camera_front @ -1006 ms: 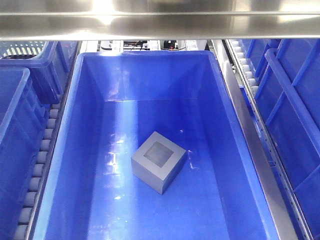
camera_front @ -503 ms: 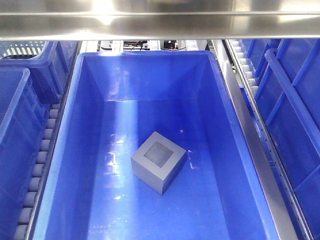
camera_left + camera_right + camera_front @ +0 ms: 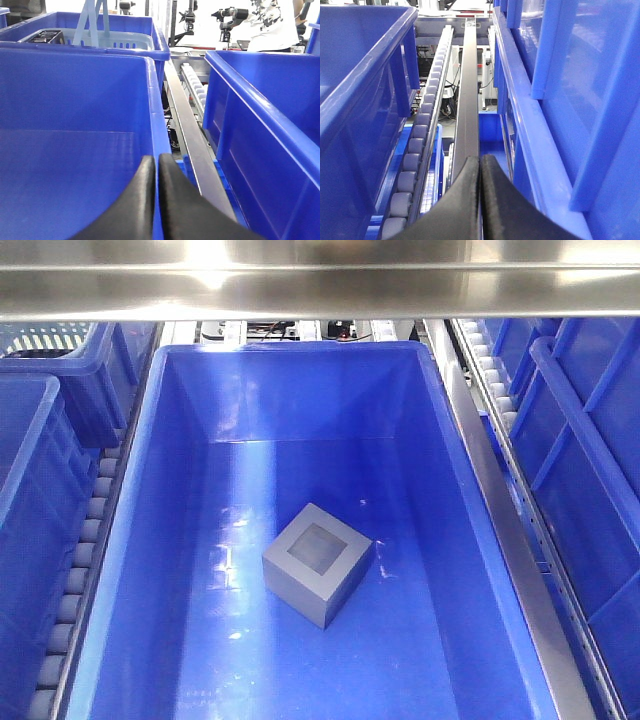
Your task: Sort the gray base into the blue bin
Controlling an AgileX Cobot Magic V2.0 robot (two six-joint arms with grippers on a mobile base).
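The gray base lies on the floor of the blue bin in the front view, recess face up, corner toward me, clear of all walls. No gripper shows in that view. My left gripper is shut and empty, over the rim of a blue tub to the left of the task bin's outer wall. My right gripper is shut and empty, above a dark metal rail between bins.
Roller tracks and metal rails run beside the bin. More blue tubs stand left and right. A pale blue lattice basket sits in the far left tub. A steel bar crosses overhead.
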